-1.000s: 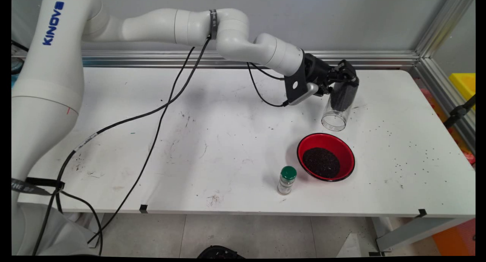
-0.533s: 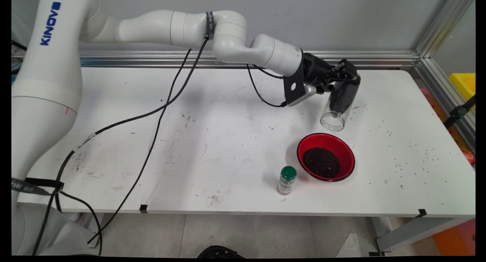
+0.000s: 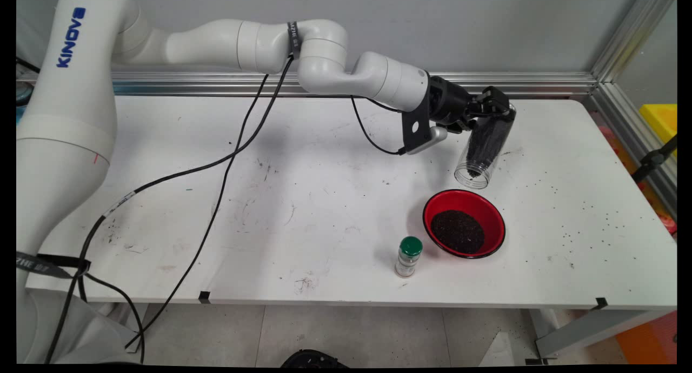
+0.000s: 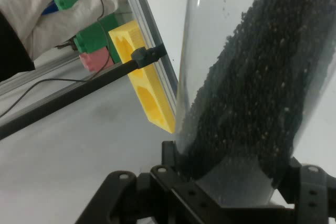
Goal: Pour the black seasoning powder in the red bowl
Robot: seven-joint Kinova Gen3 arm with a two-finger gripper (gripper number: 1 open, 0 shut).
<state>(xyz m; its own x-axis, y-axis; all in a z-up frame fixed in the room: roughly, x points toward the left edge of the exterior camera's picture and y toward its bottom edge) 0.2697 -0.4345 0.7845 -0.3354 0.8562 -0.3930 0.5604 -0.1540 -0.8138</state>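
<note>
One bench (image 3: pixel 324 200), white and scuffed, carrying everything below.

Above its far right part, the hand (image 3: pixel 491 112), clamped shut across the closed end of a clear jar (image 3: pixel 480 154) and holding it clear of the bench. Tilted steeply, mouth down and toward the camera, just behind a red bowl (image 3: pixel 432 216) and not touching it. About half full of dark grains, banked along one wall in the hand view.

Probably a stiff, smooth-walled jar, likely slippery and of modest weight. Load apt to shift as the grains slide, so a firm grip across the body near the base, as held now, looks sound. Whether glass or plastic, cannot tell.

In the bowl, a dark heap of grains (image 3: pixel 458 231).

Just left of the bowl and nearer the front edge, a small upright bottle (image 3: pixel 408 257) with a green cap.

Scattered over the bench's right side, loose grains (image 3: pixel 605 216).

Against the frame a second back: jar tipped a little further, with its base raised and its mouth nearly where it was. A few grains now at the lip where the neck was clear. Forearm swung slightly left. Bowl and bottle unmoved.
</note>
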